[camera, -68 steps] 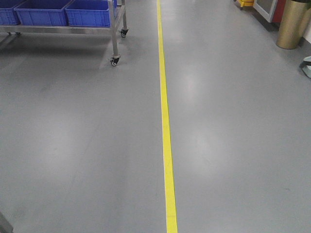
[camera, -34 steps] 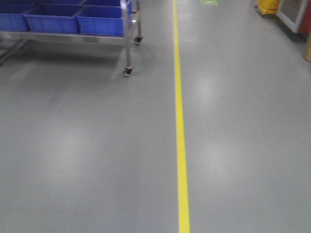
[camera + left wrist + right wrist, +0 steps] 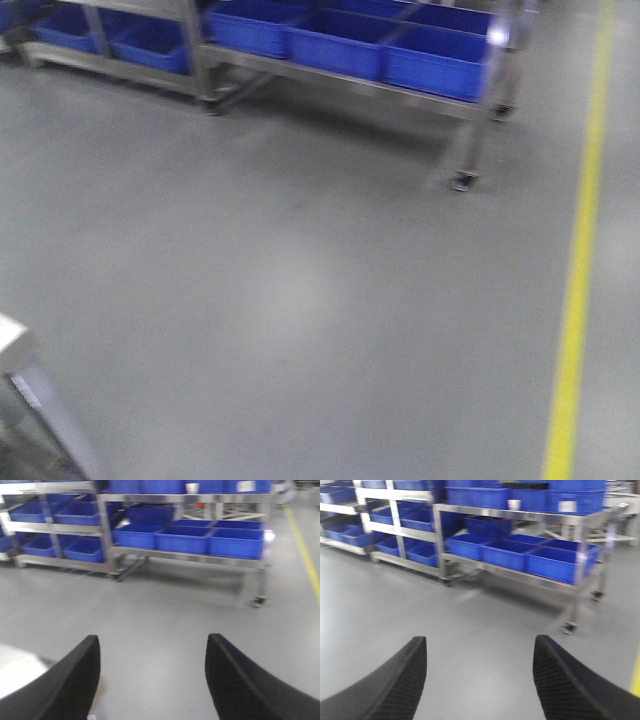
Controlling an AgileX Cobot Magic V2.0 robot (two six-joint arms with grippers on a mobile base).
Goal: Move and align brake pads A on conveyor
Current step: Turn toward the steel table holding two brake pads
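The brake pads A and the conveyor are out of view in every frame. My left gripper [image 3: 152,645] is open over bare grey floor, its two black fingers wide apart with nothing between them. My right gripper [image 3: 480,647] is open too, held above the same floor with empty space between its fingers. Neither gripper shows in the front view.
Steel racks on castors hold blue bins [image 3: 340,45] [image 3: 185,537] [image 3: 520,555] at the back. A yellow floor line [image 3: 580,270] runs along the right. A pale metal corner with a leg [image 3: 25,370] stands at lower left. A white patch [image 3: 17,672] lies beside the left finger.
The front view has swung left: the yellow line slid from centre to the right edge, the blue-bin racks moved across the top, and a metal corner entered at lower left.
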